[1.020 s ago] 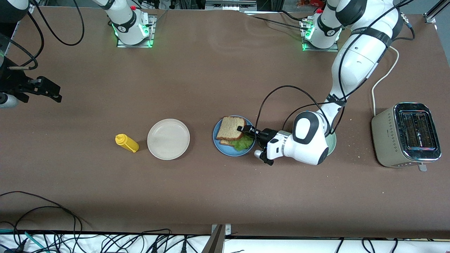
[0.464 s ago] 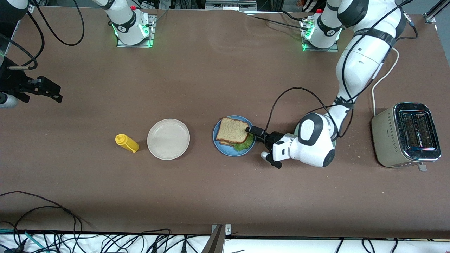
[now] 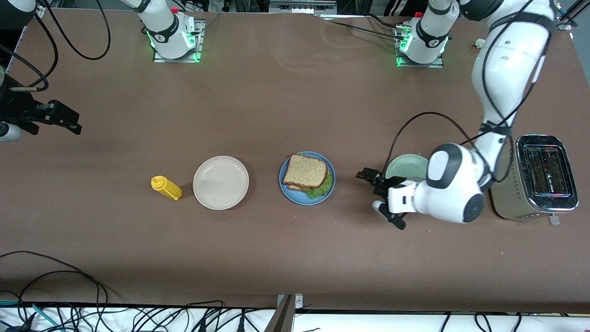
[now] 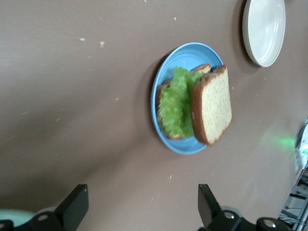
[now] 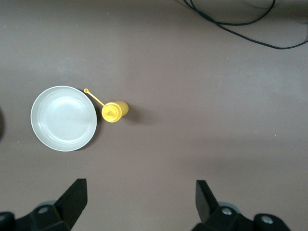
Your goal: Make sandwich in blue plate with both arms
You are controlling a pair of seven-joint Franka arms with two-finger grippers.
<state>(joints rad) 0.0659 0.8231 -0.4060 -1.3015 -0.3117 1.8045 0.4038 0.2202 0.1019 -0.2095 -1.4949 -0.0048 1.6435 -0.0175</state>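
**Operator:** State the current step.

**Technician:** Judged from the layout, assembly is complete. The sandwich lies on the blue plate, which sits mid-tabletop, somewhat nearer the front camera's edge than the base edge. The top slice rests tilted over the lettuce; the lower slice shows only at its rim.

**Operator:** Left claw status?

**Technician:** The left claw is spread wide and carries nothing. It is over bare tabletop between the blue plate and the pale green plate, apart from both. The left forearm runs low and roughly level, its wrist over the pale green plate, just beside the toaster at the left arm's end of the tabletop.

**Operator:** Right claw status?

**Technician:** The right claw waits near the tabletop edge at the right arm's end, raised. Its fingers stand wide apart, holding nothing. Its wrist view looks down on the beige plate and the yellow mustard bottle, which lie just beside each other.

**Operator:** Requirement for the next move?

**Technician:** Probably only clearance: the left arm should lift away without clipping the pale green plate or toaster. Optionally, square up the top slice.
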